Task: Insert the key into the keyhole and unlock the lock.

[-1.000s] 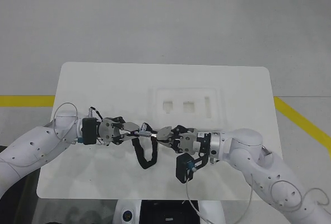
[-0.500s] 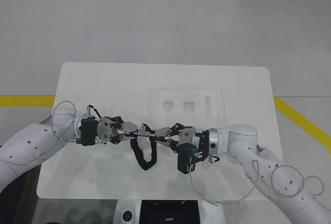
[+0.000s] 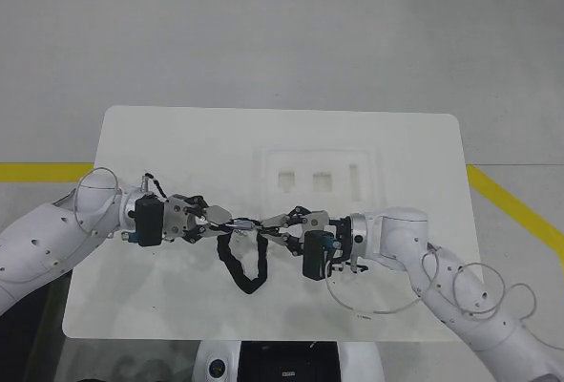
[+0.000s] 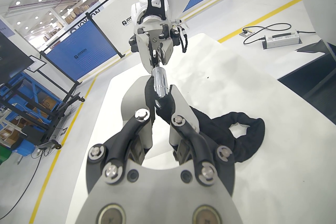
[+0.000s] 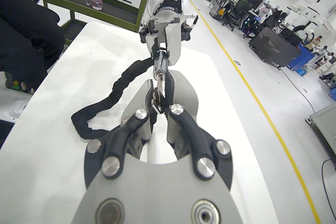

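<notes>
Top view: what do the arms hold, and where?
Left gripper grips the black fabric-sleeved chain lock just behind its chrome cylinder; right gripper pinches the small metal key by its head.

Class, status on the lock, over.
Left claw shut on chrome cylinder lock. Right claw shut on small metal key, tip at keyhole. Black sleeved chain droops aside.

The lock point(image 3: 246, 227) is a short chrome cylinder on a loop of black-sleeved chain point(image 3: 246, 269). It is held level above the front half of the table point(image 3: 406, 143), with the chain drooping onto the tabletop. The key point(image 5: 158, 93) meets the cylinder's end face; I can't tell how deep it sits.
</notes>
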Action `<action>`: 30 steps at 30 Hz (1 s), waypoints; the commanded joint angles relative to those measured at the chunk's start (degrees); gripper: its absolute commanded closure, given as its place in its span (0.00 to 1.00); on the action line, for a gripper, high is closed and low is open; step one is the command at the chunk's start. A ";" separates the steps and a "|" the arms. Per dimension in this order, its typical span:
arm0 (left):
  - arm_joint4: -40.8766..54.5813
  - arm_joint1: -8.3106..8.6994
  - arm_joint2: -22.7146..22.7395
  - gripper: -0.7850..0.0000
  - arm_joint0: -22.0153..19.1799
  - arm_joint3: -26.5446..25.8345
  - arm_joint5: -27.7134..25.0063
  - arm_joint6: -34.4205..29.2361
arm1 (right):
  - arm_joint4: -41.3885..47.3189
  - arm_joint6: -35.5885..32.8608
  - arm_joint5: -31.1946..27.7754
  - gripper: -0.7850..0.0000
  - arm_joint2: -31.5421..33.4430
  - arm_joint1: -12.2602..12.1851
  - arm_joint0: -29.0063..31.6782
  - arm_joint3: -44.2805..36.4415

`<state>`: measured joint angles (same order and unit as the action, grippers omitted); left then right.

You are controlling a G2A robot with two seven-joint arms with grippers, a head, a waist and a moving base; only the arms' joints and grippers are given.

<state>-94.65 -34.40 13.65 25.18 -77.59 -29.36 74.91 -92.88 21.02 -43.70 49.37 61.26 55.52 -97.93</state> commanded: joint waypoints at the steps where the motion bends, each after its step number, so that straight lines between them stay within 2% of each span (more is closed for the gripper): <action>1: 0.01 0.36 0.56 1.00 0.40 -0.52 -0.38 -0.38 | -0.16 -0.02 -0.04 0.66 -0.38 0.19 -0.54 0.20; 2: 0.05 0.53 0.84 1.00 0.62 -0.60 -0.56 -0.56 | -0.33 -0.04 -0.07 0.61 -0.56 0.28 -0.82 0.27; 3: 0.26 0.69 1.11 1.00 0.88 -0.58 -0.68 -0.68 | -0.55 -0.09 -0.05 0.51 -0.71 0.36 -1.07 0.28; 5: 0.46 0.92 1.58 1.00 1.38 -0.81 -0.86 -0.85 | -1.16 -0.10 0.24 0.11 -0.84 0.47 -1.39 0.17; 6: 0.55 1.04 1.80 1.00 1.67 -0.84 -0.95 -0.95 | -1.41 -0.13 0.39 0.00 -0.80 0.49 -1.46 0.11; 14: 1.30 2.27 3.50 1.00 5.15 1.46 -0.07 -0.06 | -4.51 -0.38 0.87 0.00 1.28 -0.07 -0.44 -1.63; 22: 3.52 4.08 5.41 1.00 9.73 5.38 0.67 0.68 | -6.65 -2.11 0.72 0.00 6.87 -1.59 3.09 -4.21; 25: 4.67 4.03 6.18 1.00 10.81 6.37 0.83 -0.75 | -7.62 -2.83 1.64 0.00 9.08 -2.16 5.12 -5.60; 30: 7.58 2.97 7.60 1.00 11.68 7.38 1.77 -4.56 | -8.88 -3.63 2.41 0.00 12.87 -3.11 8.52 -7.10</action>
<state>-87.57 -31.18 21.03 36.84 -70.45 -27.42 71.54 -101.49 17.58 -41.37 61.52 58.32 63.48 -104.83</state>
